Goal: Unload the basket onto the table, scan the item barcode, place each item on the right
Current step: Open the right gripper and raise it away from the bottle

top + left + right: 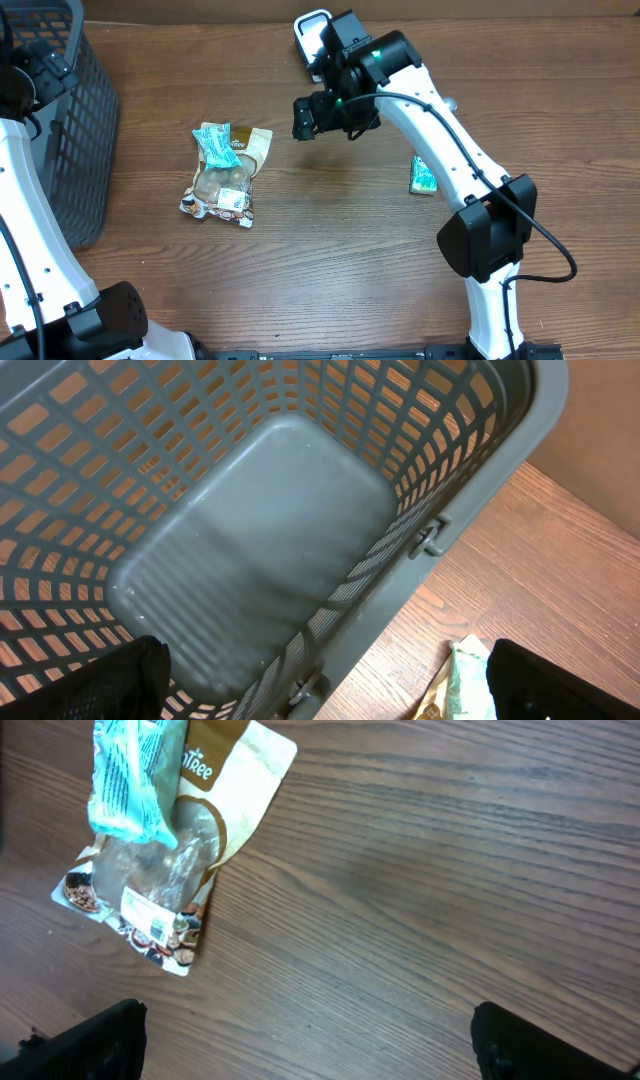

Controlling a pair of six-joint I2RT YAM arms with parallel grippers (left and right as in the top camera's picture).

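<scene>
Pouch (225, 178): lies flat on the table (340, 270), left of centre, near the basket (70, 120) but apart from it. Front is tan and cream, with a brown band curving round a clear window. Brownish contents show through the window. Its far end carries some lettering. The near end has printed pictures and a small white label patch. The patch is too small to read, and I cannot tell whether it holds a barcode.

Teal packet (218, 143): lies tilted across the pouch's far left corner, resting on it. Crinkled wrapper, teal with pale print.

Green packet (423, 176): lies alone on the right side of the table, just beside my right arm and well apart from the pouch.

Right gripper (305, 118): hangs over bare wood to the right of the pouch, touching nothing. Fingers are spread wide. The wrist view shows one black fingertip (90, 1040) in each lower corner with only table between them. The pouch (215, 830) and teal packet (130, 780) sit at that view's upper left.

Left gripper (320, 695): hangs over the basket (480, 470), fingers wide apart with nothing between them. The basket is grey, with lattice walls and a smooth floor. A pale wrapper corner shows on the wood beyond the rim; I cannot tell which item it is.

White device (312, 35): at the far edge, partly hidden by my right arm.
</scene>
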